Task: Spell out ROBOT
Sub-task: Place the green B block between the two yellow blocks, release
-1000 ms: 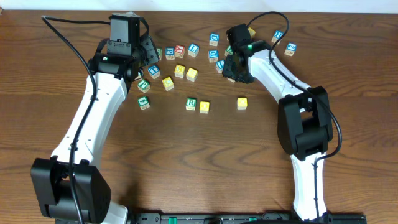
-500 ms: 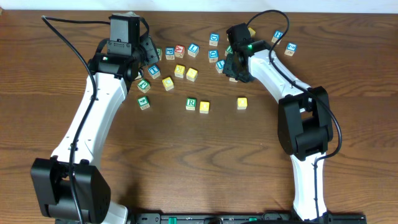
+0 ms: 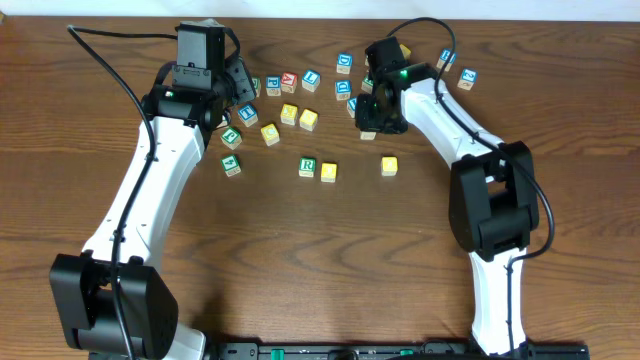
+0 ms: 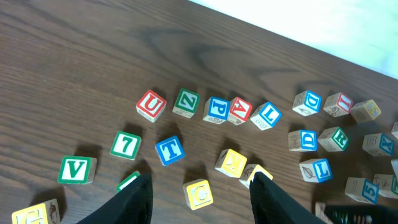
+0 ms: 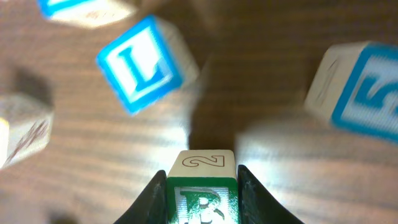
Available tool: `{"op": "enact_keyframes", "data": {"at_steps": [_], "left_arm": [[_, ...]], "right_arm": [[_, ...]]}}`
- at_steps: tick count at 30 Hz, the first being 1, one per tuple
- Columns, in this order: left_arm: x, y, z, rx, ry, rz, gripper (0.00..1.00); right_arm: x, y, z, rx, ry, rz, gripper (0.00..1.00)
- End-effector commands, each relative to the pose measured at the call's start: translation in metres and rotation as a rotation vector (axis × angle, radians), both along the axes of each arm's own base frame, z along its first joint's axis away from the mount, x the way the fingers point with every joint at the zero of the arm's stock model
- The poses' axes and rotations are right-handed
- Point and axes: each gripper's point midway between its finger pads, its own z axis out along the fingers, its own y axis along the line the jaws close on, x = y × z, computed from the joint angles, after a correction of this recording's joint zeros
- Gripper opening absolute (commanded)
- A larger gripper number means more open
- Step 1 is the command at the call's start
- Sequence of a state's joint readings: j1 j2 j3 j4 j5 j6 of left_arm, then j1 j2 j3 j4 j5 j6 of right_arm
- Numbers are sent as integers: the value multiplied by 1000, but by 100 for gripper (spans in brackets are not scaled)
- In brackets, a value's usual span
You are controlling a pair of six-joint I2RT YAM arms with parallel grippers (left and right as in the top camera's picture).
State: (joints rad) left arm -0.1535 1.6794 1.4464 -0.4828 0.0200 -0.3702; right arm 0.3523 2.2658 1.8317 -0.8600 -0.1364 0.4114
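Note:
My right gripper (image 5: 202, 200) is shut on a green B cube (image 5: 202, 190) whose side face shows a 2; in the overhead view this gripper (image 3: 372, 122) is at the back right of the cube cluster. A white-faced green R cube (image 3: 307, 166) sits mid-table with a yellow cube (image 3: 329, 172) just to its right and another yellow cube (image 3: 389, 165) further right. The blue T cube (image 4: 169, 150) lies ahead of my left gripper (image 4: 203, 186), which hangs open above the table. A yellow C cube (image 4: 199, 194) shows between its fingers, ungripped.
Loose letter cubes are scattered along the back: a blue L (image 5: 140, 62) and a blue 5 (image 5: 360, 87) just beyond the held cube, plus U (image 4: 150, 104), Z (image 4: 186, 102), P (image 4: 217, 109), a green 7 (image 4: 126, 144) and V (image 4: 77, 170) near the left gripper.
The right jaws have closed on the green B cube and the gripper has shifted slightly left. The left arm has not moved.

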Motion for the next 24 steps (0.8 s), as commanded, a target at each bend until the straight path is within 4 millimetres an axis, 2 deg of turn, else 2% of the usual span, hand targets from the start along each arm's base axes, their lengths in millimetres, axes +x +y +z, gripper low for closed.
{"op": "enact_keyframes", "data": {"at_steps": [1, 7, 13, 19, 24], "left_arm": [[2, 1, 5, 1, -10, 11, 50], [2, 1, 5, 1, -10, 11, 50], [2, 1, 5, 2, -10, 10, 50], [1, 2, 4, 2, -8, 11, 50], [1, 2, 4, 2, -8, 11, 50]], "right_arm": [[-17, 16, 22, 61, 22, 70, 24], [-48, 21, 16, -7, 108, 146, 23], [-59, 15, 11, -147, 108, 163, 22], [-67, 10, 10, -199, 131, 138, 23], [-67, 10, 10, -201, 130, 140, 28]]}}
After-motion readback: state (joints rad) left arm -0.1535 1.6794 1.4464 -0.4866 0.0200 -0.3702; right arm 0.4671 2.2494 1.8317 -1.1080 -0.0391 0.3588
